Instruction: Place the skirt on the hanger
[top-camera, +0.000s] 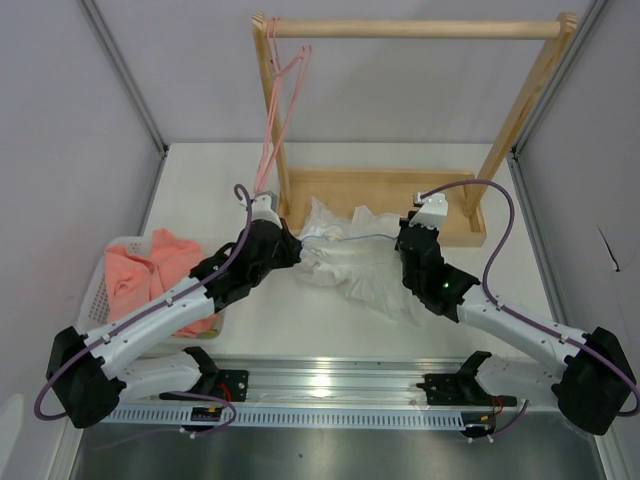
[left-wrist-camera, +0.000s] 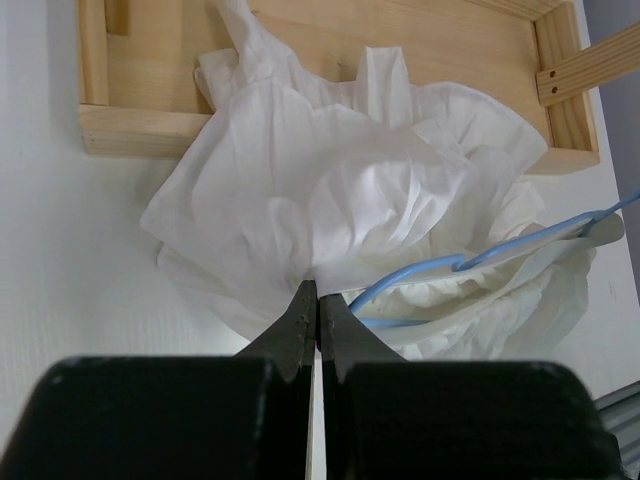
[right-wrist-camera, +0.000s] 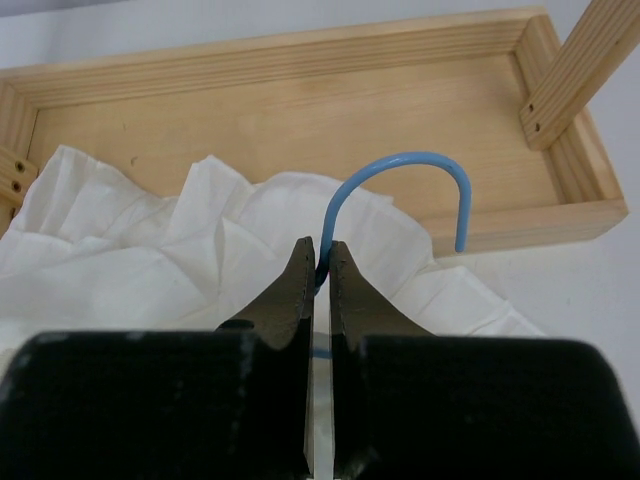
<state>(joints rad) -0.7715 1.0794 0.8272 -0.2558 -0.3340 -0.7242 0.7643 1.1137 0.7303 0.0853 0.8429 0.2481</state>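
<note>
Light pine garment rack (top-camera: 415, 30) at the far side of the white surface (top-camera: 200, 190), with a shallow tray base (top-camera: 370, 182). Thin pink wire hanger (top-camera: 268, 130) hangs off the rail's left end. White perforated plastic basket (top-camera: 92, 295) at the left holds a crumpled salmon-pink cloth (top-camera: 150, 272).

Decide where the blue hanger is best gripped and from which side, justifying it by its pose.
Grip the hanger at its neck just below the hook, coming from the near side, as the right hand does. The hook stands clear of the skirt; the shoulders lie among its folds.
</note>
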